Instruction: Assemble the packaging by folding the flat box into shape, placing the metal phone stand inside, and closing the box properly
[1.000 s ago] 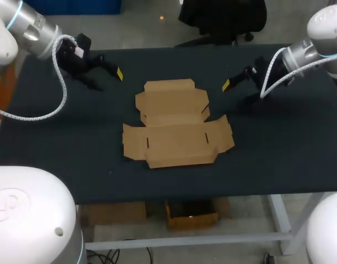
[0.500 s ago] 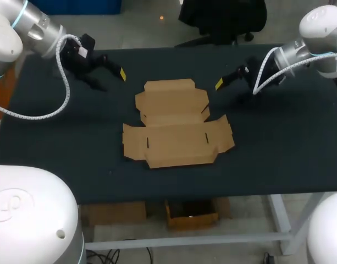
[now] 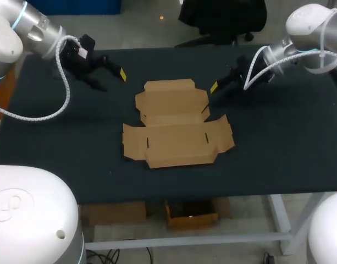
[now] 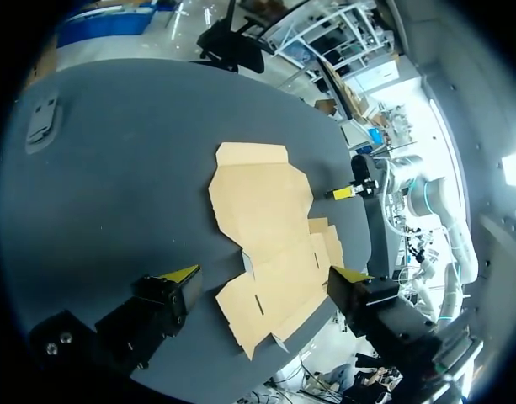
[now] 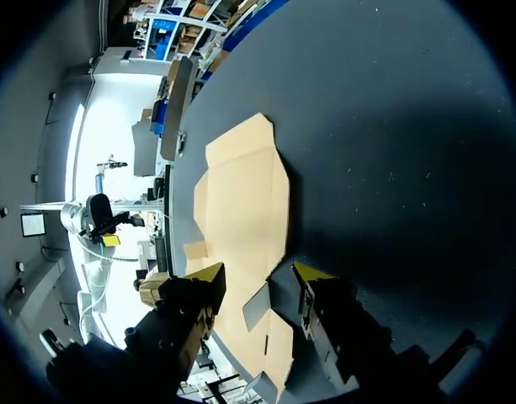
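Flat box (image 3: pixel 176 124) lies unfolded and centred; right gripper (image 3: pixel 214 88), jaws spread, hangs just beside its far right corner, nearer than left gripper (image 3: pixel 110 80), likewise spread.

Box: the flat brown cardboard box blank (image 3: pixel 176 124) lies unfolded on the black table (image 3: pixel 278 143), between the two grippers.
Left gripper: the left gripper (image 3: pixel 110 81) hangs above the table; the box lies ahead of its fingers, apart from them.
Right gripper: the right gripper (image 3: pixel 216 91) hangs just beside the box's edge; the box stretches ahead of its fingers, one flap lying just beyond and below the fingertips.
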{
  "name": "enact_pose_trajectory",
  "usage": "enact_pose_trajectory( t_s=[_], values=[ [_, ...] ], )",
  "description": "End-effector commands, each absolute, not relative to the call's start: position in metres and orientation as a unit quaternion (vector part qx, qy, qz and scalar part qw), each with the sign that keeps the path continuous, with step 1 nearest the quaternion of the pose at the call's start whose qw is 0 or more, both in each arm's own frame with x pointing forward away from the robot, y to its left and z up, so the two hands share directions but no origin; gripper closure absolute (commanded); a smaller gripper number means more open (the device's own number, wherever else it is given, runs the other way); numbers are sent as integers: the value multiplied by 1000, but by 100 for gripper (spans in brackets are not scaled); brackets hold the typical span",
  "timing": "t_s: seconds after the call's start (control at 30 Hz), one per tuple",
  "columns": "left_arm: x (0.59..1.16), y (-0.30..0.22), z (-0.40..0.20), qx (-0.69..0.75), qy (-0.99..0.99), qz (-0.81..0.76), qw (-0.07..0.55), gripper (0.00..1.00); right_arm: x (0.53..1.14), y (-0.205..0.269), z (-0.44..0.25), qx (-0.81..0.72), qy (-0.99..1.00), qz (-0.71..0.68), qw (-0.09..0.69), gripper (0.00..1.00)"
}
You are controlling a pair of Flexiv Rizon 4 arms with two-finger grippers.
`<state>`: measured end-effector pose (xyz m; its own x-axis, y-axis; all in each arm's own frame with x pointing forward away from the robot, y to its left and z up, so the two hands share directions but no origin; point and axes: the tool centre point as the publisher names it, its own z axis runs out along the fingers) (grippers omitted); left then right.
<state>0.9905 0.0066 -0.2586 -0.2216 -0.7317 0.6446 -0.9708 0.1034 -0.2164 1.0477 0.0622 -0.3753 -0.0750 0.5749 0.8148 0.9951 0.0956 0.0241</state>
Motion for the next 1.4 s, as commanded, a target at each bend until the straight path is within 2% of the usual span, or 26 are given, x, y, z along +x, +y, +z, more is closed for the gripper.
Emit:
enact_pose_trajectory(
  t_s=[0.03, 0.47, 0.73, 1.4],
  values=[
    [993, 8, -259, 592, -717, 310, 195, 0, 1053, 65, -384, -589, -663, -308, 345, 53],
    [991, 13, -260, 591, -715, 317, 197, 0, 1057, 76, -399, -595, -653, -310, 351, 52],
    [989, 18, -261, 592, -711, 322, 199, 0, 1060, 86, -400, -603, -644, -315, 350, 56],
    [979, 34, -263, 594, -705, 333, 199, 0, 1060, 107, -408, -620, -607, -342, 361, 54]
  ],
)
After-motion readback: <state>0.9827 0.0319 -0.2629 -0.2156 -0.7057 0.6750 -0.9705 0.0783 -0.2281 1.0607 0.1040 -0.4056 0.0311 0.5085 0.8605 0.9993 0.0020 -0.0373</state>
